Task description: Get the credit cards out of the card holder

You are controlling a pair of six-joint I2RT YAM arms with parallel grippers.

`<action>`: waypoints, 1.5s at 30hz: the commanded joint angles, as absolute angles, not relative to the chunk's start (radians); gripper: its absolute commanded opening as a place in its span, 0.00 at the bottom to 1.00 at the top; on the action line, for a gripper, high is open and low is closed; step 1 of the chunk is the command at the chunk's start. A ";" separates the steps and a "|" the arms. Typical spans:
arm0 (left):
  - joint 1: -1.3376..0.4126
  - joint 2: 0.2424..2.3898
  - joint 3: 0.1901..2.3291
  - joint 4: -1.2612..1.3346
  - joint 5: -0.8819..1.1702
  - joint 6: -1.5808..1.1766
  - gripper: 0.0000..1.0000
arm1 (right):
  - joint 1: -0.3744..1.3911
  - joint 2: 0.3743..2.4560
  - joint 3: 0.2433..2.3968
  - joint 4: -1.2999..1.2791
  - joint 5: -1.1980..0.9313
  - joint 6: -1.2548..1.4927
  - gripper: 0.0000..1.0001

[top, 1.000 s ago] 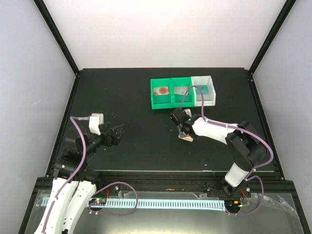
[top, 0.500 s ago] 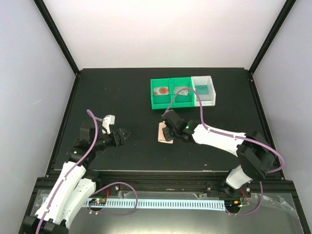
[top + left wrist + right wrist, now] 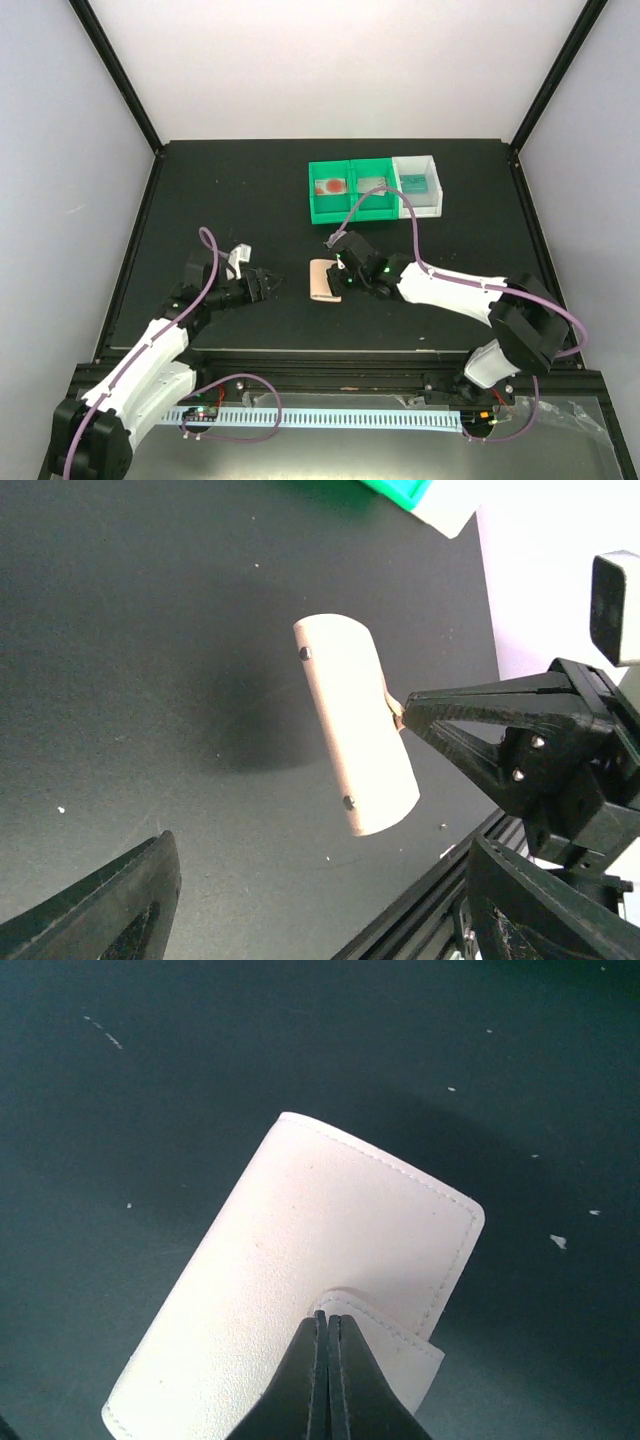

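i see the right gripper (image 3: 328, 1332) pinched shut on the small side tab (image 3: 385, 1335) of the card holder (image 3: 300, 1280), which is folded closed, pale peach side out. the holder sits near the middle of the black table (image 3: 220, 190), casting a shadow beside it; i can't tell if it touches the surface. my left gripper (image 3: 265, 286) points at it from the left, near but apart, jaws spread with nothing between them. at the back, a red-blotch card (image 3: 330, 186) and a silver-grey card (image 3: 373, 185) lie in the green bins (image 3: 350, 208), a teal card (image 3: 418, 182) in the white bin (image 3: 425, 206)
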State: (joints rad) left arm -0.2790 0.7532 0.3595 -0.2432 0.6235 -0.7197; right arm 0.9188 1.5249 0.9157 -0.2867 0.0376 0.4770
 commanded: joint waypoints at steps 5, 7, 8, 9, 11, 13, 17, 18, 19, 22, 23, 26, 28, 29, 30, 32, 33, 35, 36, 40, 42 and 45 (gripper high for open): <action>-0.354 0.848 0.328 -0.020 0.666 -0.784 0.79 | 0.923 1.472 0.883 -0.144 -0.053 0.514 0.01; -0.375 0.873 0.320 0.026 0.667 -0.799 0.79 | 0.923 1.463 0.877 -0.121 -0.072 0.528 0.01; -0.385 0.889 0.318 0.045 0.667 -0.804 0.79 | 0.923 1.457 0.873 -0.109 -0.080 0.537 0.01; -0.396 0.906 0.318 0.063 0.667 -0.811 0.79 | 0.924 1.450 0.870 -0.101 -0.086 0.546 0.01; -0.418 0.943 0.318 0.106 0.672 -0.821 0.79 | 0.925 1.436 0.863 -0.078 -0.105 0.559 0.01; -0.435 0.980 0.322 0.136 0.673 -0.823 0.79 | 0.924 1.427 0.861 -0.060 -0.128 0.571 0.01; -0.451 1.033 0.337 0.190 0.683 -0.835 0.76 | 0.925 1.412 0.865 -0.042 -0.173 0.584 0.01; -0.454 1.042 0.338 0.211 0.689 -0.841 0.76 | 0.926 1.408 0.860 -0.032 -0.181 0.593 0.01; -0.456 1.047 0.340 0.221 0.690 -0.847 0.75 | 0.926 1.405 0.858 -0.023 -0.189 0.598 0.01; -0.460 1.059 0.345 0.229 0.683 -0.857 0.64 | 0.927 1.402 0.852 -0.010 -0.207 0.608 0.01; -0.460 1.060 0.344 0.233 0.681 -0.858 0.57 | 0.927 1.402 0.851 -0.008 -0.211 0.611 0.01; -0.460 1.057 0.337 0.246 0.678 -0.867 0.33 | 0.927 1.398 0.842 -0.005 -0.205 0.614 0.01; -0.460 1.055 0.331 0.248 0.675 -0.866 0.17 | 0.927 1.393 0.831 -0.009 -0.188 0.614 0.01; -0.460 1.054 0.329 0.245 0.674 -0.864 0.09 | 0.927 1.388 0.825 -0.010 -0.177 0.612 0.01; -0.460 1.054 0.328 0.240 0.670 -0.860 0.03 | 0.927 1.385 0.819 -0.011 -0.167 0.611 0.01; -0.460 1.056 0.326 0.231 0.668 -0.854 0.02 | 0.926 1.378 0.811 -0.021 -0.142 0.607 0.01; -0.460 1.058 0.324 0.228 0.668 -0.853 0.01 | 0.927 1.374 0.805 -0.029 -0.129 0.605 0.01; -0.461 1.061 0.324 0.218 0.662 -0.845 0.02 | 0.927 1.364 0.796 -0.040 -0.094 0.602 0.01; -0.461 1.062 0.324 0.208 0.657 -0.841 0.02 | 0.926 1.358 0.789 -0.044 -0.076 0.599 0.01; -0.460 1.060 0.325 0.180 0.643 -0.822 0.02 | 0.925 1.346 0.767 -0.058 -0.014 0.598 0.01; -0.460 1.059 0.324 0.175 0.639 -0.817 0.02 | 0.924 1.352 0.763 -0.058 -0.013 0.598 0.01; -0.461 1.063 0.324 0.175 0.632 -0.812 0.02 | 0.925 1.364 0.758 -0.043 -0.035 0.608 0.01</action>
